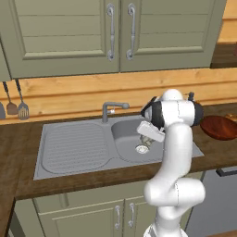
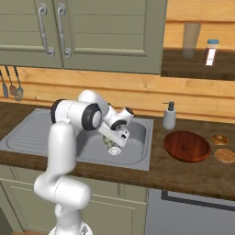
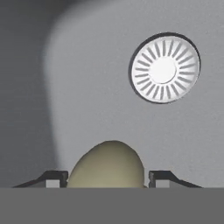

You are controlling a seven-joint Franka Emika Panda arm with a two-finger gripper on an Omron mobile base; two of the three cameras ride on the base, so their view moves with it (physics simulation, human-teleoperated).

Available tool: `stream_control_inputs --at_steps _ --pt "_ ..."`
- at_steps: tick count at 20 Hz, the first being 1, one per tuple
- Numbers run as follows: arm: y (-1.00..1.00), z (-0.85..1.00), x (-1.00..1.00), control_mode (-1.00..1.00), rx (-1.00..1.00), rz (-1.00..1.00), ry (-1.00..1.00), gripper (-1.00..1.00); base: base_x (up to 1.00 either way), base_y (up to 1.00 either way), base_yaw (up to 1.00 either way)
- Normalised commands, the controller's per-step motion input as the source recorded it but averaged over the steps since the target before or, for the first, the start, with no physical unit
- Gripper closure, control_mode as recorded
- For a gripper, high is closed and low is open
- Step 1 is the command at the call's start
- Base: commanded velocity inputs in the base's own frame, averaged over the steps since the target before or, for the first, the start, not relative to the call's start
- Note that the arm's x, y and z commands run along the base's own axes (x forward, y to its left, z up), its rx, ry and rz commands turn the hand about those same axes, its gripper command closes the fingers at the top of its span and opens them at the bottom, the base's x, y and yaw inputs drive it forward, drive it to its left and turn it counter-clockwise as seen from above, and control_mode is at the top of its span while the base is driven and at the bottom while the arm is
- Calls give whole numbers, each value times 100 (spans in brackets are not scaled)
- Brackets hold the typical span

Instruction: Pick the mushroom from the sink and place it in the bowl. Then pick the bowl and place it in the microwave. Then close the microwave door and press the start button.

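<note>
Mushroom (image 3: 107,164) between fingertips (image 3: 56,177) (rounded cap toward drain (image 3: 164,68)).

1. My sink (image 1: 74,148) looked matt grey, its drainboard ribbed.
2. The drain (image 3: 164,68) shone as pale slotted metal.
3. The mushroom (image 3: 107,165) was smooth, dull cream.
4. The bowl (image 2: 187,146) gleamed glossy reddish-brown.
5. The counter (image 2: 193,176) showed dark wood grain.

The arm (image 2: 69,137) reaches into the sink (image 2: 137,137); the bowl (image 2: 187,146) sits right of it.
</note>
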Motion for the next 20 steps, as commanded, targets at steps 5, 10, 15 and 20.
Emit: stream_control_inputs --at_steps 5,10,15,20 --pt "-9 80 -45 -100 1 0 -13 100 0 0 0" --pt "-25 64 -47 -100 0 0 -18 100 0 0 0" --pt "-34 58 -35 -100 -1 0 -5 100 0 0 0" --pt "-48 51 -9 -100 -3 0 6 100 0 0 0"
